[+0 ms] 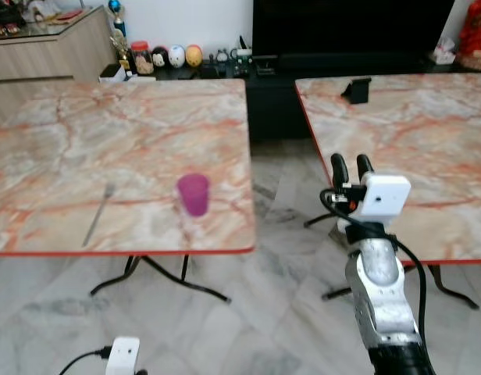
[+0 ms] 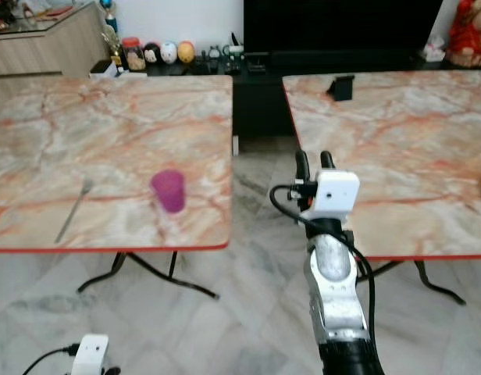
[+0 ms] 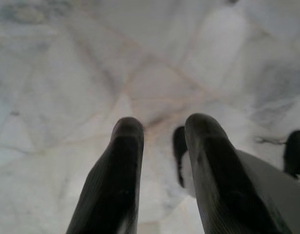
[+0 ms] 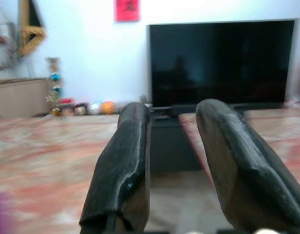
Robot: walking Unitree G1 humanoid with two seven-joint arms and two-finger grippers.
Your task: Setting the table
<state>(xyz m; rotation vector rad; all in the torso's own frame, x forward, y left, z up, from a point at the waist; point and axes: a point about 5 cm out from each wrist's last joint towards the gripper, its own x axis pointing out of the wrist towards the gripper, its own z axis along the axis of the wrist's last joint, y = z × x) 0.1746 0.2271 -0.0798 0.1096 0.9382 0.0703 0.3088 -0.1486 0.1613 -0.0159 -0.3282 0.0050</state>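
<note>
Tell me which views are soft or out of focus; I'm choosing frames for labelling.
Left eye view: mostly sharp, though the purple cup and fork look slightly smeared. Right wrist view: the fingers of the right end effector are fairly sharp, but the television behind is soft. Left wrist view: the left end effector is hazy over a blurred marble floor.

Right gripper (image 4: 172, 161): two black fingers (image 4: 123, 165) parted, nothing between them. Beyond: dark TV (image 4: 220, 63) on white wall, red hanging (image 4: 127, 9) above. Marble tables (image 4: 47, 146) left and right, gap between. Small ornaments (image 4: 91, 107) by cabinet.
</note>
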